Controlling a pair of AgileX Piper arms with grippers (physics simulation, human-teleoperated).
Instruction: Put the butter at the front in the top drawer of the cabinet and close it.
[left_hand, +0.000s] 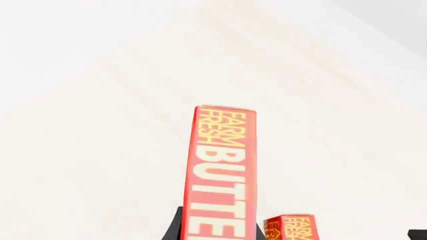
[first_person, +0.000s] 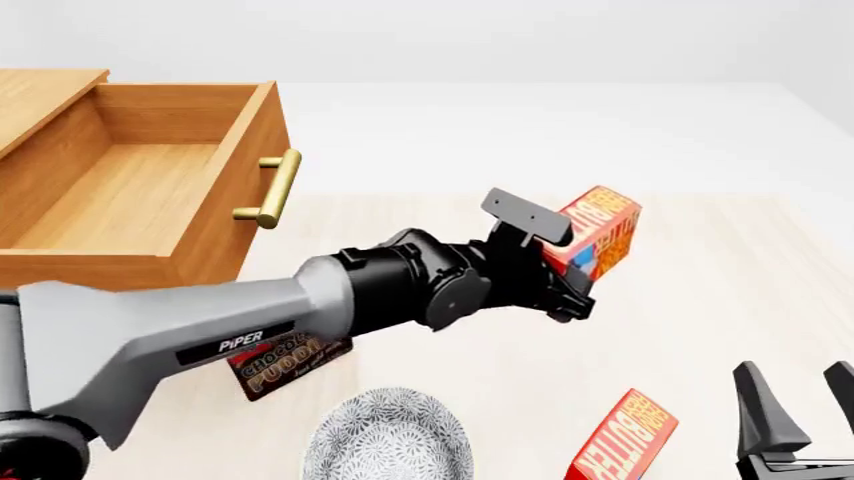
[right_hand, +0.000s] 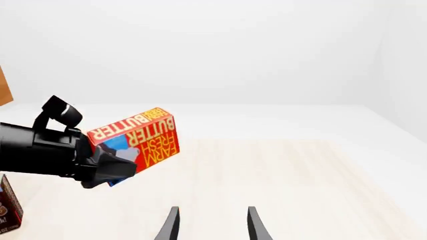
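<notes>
My left gripper (first_person: 571, 272) is shut on a red butter carton (first_person: 601, 228) and holds it tilted in the air above the middle of the table, to the right of the cabinet. The carton is in the lower middle of the left wrist view (left_hand: 220, 170), and the right wrist view (right_hand: 137, 137) shows it too. A twin butter carton (first_person: 625, 440) lies near the table's front edge, also in the left wrist view (left_hand: 291, 227). My right gripper (first_person: 798, 400) is open and empty just right of the twin. The top drawer (first_person: 134, 190) of the cabinet (first_person: 40, 95) stands pulled open and empty, with its brass handle (first_person: 274, 188) facing right.
A chocolate pudding box (first_person: 287, 365) lies on the table, partly hidden under my left arm; its edge shows in the right wrist view (right_hand: 7, 210). A patterned grey plate (first_person: 387, 440) sits at the front middle. The light wooden table (first_person: 721, 300) extends to the right.
</notes>
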